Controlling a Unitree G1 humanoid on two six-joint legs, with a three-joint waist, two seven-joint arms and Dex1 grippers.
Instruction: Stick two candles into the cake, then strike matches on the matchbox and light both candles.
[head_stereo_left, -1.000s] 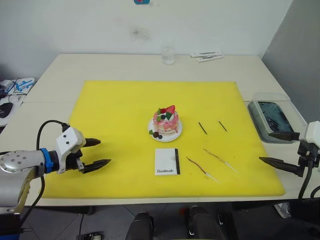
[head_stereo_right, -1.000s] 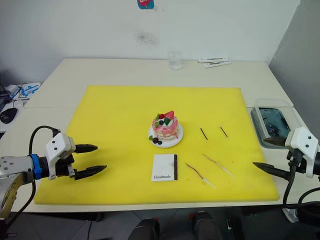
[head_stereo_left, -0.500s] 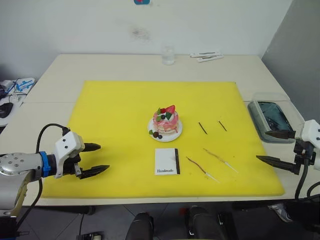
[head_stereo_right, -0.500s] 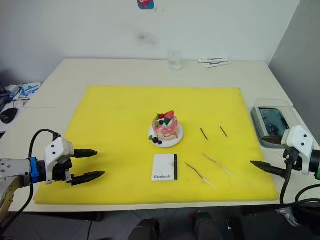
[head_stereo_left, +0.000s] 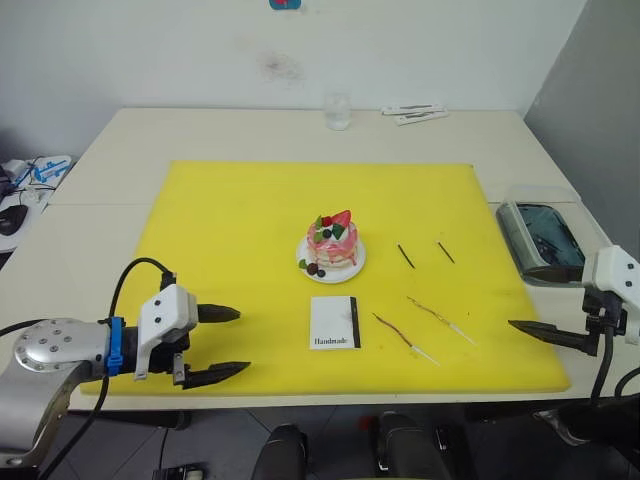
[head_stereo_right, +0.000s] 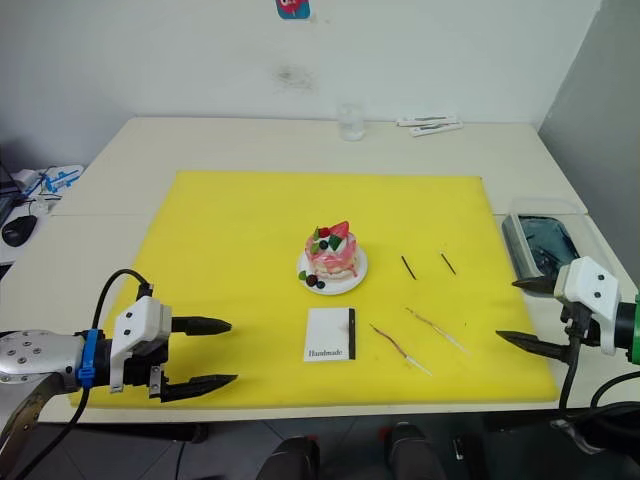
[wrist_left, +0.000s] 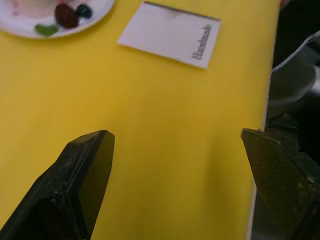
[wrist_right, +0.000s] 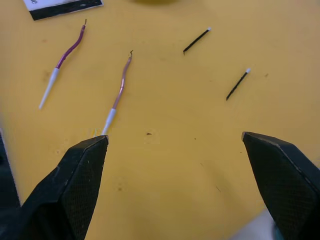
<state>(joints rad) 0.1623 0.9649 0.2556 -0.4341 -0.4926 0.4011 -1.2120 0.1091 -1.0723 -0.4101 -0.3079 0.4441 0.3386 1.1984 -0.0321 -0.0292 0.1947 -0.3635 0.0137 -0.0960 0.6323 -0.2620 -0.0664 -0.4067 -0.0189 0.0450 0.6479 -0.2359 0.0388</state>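
The left pincer (head_stereo_left: 222, 345) hangs wide open and empty over the near-left part of the yellow mat (head_stereo_left: 230, 230), its arm reaching in level from the left with both black fingers pointing toward the matchbox (head_stereo_left: 333, 322). The right pincer (head_stereo_right: 520, 313) is also spread wide and holds nothing, poised level at the mat's right edge with its fingers aimed inward at the candles (head_stereo_left: 441, 320). The cake (head_stereo_left: 331, 243) sits on its white plate near the middle of the mat. The matchbox lies flat just in front of the cake, toward the robot. The two candles lie loose on the mat to the right of the matchbox, side by side but apart. The two matches (head_stereo_left: 405, 256) lie to the right of the cake, beyond the candles, well apart from each other. The mat rests on a pale tabletop (head_stereo_left: 230, 135).
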